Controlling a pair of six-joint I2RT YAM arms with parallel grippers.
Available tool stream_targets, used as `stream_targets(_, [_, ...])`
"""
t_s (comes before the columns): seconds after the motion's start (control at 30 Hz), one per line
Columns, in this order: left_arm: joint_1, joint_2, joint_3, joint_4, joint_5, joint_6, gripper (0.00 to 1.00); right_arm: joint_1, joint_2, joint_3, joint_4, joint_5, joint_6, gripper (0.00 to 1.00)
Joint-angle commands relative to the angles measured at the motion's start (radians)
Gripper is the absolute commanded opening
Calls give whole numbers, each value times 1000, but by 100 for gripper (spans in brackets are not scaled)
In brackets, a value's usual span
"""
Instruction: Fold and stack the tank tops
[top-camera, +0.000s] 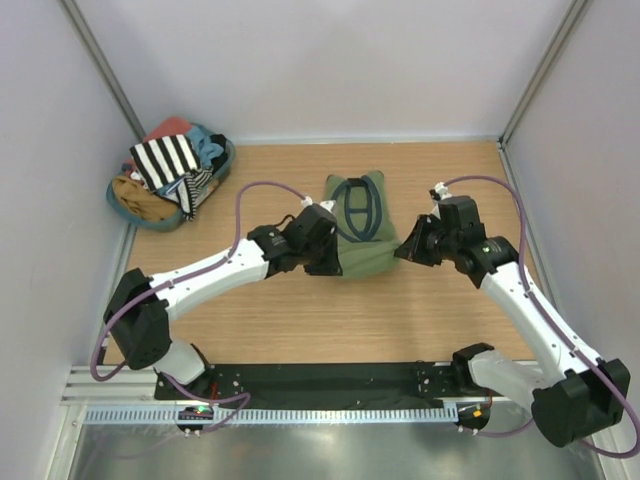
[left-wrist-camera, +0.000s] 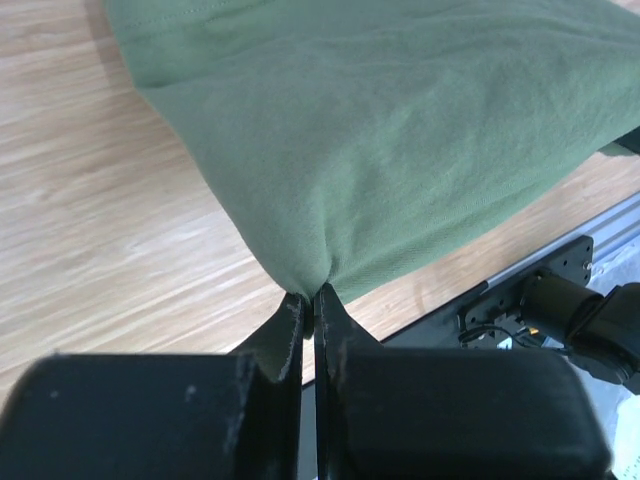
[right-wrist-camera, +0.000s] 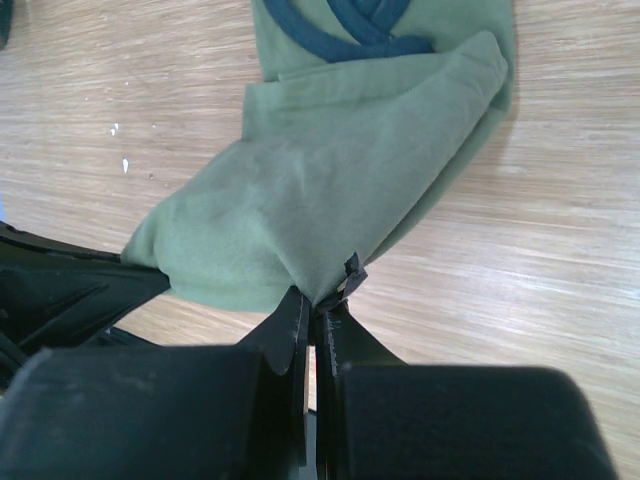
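Observation:
The olive green tank top (top-camera: 360, 232) lies mid-table, its dark-trimmed neckline toward the far side and its near hem lifted. My left gripper (top-camera: 338, 262) is shut on the hem's left corner; in the left wrist view the green cloth (left-wrist-camera: 400, 130) bunches into the closed left gripper (left-wrist-camera: 310, 298). My right gripper (top-camera: 400, 250) is shut on the right corner; the right wrist view shows the cloth (right-wrist-camera: 320, 200) and a small dark tag pinched in the right gripper (right-wrist-camera: 318, 305). The black-and-white striped tank top (top-camera: 168, 160) lies on a pile at far left.
A blue basket (top-camera: 222, 172) at the far left corner holds the striped top with salmon-red, light blue and tan garments. Grey walls enclose the wooden table (top-camera: 300, 330) on three sides. A black rail (top-camera: 330, 378) with the arm bases runs along the near edge.

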Motion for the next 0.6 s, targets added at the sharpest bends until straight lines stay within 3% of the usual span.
stream_targets(0.0, [-41, -44, 21, -10, -65, -22, 1, 1, -60, -1, -15, 8, 19, 1])
stream_targets(0.2, [-56, -81, 49, -48, -114, -19, 4, 1, -85, 35, -38, 16, 15, 1])
stream_targets(0.33, [-46, -51, 118, -100, -148, 18, 5, 1, -37, 93, -44, 35, -5, 1])
stream_targets(0.57, [19, 25, 233, -145, -90, 50, 5, 1, 111, 219, -30, 66, -35, 1])
